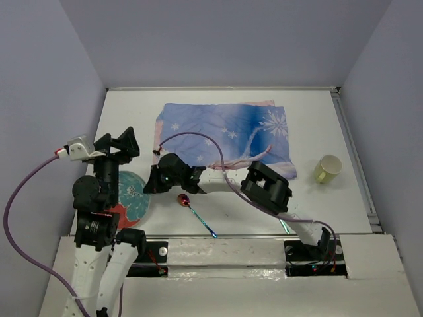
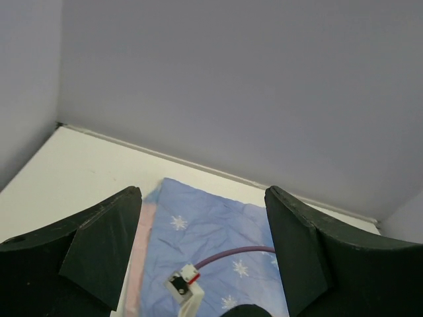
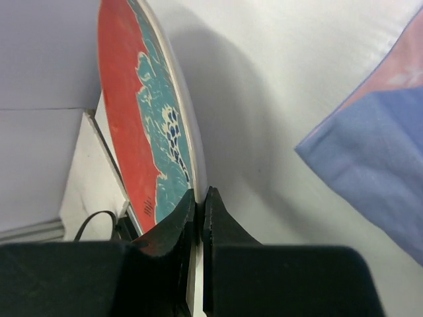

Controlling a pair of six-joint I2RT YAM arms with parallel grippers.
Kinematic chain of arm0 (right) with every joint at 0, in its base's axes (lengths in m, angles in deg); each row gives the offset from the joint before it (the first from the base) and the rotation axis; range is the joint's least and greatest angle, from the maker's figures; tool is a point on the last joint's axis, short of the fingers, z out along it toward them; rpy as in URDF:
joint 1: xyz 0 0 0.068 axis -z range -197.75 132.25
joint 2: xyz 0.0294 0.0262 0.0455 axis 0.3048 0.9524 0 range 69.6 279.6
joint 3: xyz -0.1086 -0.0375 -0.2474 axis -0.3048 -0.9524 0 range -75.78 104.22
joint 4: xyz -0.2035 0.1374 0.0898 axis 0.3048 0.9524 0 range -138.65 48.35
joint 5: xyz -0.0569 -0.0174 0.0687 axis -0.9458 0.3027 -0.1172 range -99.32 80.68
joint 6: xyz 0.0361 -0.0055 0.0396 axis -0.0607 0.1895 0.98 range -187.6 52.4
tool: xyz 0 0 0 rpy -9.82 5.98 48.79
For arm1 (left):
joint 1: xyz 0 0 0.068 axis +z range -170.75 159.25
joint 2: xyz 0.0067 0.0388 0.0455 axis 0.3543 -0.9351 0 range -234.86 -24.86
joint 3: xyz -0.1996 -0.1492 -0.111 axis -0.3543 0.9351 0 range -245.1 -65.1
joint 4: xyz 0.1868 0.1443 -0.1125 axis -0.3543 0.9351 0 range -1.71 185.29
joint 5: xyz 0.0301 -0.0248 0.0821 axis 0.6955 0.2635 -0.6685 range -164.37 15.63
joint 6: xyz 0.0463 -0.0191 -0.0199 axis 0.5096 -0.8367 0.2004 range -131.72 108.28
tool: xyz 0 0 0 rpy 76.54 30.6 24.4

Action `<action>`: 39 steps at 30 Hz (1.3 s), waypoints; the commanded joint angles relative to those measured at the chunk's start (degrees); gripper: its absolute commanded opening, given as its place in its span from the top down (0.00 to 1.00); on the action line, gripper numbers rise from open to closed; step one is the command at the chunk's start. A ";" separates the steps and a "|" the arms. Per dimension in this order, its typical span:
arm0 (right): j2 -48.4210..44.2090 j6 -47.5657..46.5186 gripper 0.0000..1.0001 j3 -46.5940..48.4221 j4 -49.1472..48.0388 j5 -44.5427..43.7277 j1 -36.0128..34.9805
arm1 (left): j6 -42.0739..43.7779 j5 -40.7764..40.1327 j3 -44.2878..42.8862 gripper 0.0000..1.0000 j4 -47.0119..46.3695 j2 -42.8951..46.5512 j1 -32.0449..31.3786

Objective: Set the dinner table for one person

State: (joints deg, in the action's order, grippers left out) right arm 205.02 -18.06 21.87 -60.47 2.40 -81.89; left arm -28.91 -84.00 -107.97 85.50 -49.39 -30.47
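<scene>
Clamped shut with the right gripper on the rim of the plate, thin edge pinched between both pads; impossible to say whether clear of the dinner table or resting on it. Spreads away from the fingertips, straight ahead of the hand, toward the left arm's base (nearer that arm, in truth, though gripped by the right one stretched across). No long axis to mind on a round disc, only a single point of hold at the rim, so likely to droop or swing if raised fast.

Just beside the hand on its far side, and running back along the forearm: the blue placemat, rumpled, nearest corner close to the wrist. Probably the goal, so a pull backward and toward the far wall rather than a push.

Just behind the hand on the near side: the spoon, bowl end close to the wrist, handle trailing toward the near edge. Easy to sweep on a low drag. Well behind, past the right elbow: the yellow cup, out of the path.

Above and beyond the plate: the left gripper, jaws spread wide with nothing between them, aimed at the far wall. Overhangs part of the plate with its arm in the top view, so worth watching on any lift.
</scene>
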 commanded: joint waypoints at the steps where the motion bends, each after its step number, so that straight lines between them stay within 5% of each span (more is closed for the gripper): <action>1: -10.69 -9.20 1.00 1.06 -1.02 -0.92 1.63 | 1.20 -11.89 -2.57 0.14 -0.47 1.42 0.57; 8: -20.62 -4.72 1.00 -1.13 -3.12 7.51 9.10 | 1.63 -15.77 -1.69 0.13 0.68 3.35 0.66; 15: -33.80 5.91 1.00 -20.02 -18.84 14.38 23.15 | 0.41 -10.24 -0.37 0.13 0.85 3.00 0.66; 22: -43.20 3.37 1.00 -32.86 -13.33 10.95 36.69 | -0.65 -3.12 0.60 0.08 -0.02 0.72 -0.30; 30: -43.66 3.28 1.00 -38.93 -12.36 13.05 45.93 | -1.18 2.85 -0.55 0.09 1.29 -5.44 -0.04; 39: -36.81 1.61 1.00 -37.62 -13.15 17.71 48.49 | -1.00 3.56 -0.46 0.08 1.20 -6.40 0.14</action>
State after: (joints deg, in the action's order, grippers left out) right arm 167.53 -17.65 -19.53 -61.73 12.48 -34.15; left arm -30.09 -81.90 -108.12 89.11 -55.47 -30.40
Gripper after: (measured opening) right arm 0.077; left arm 0.917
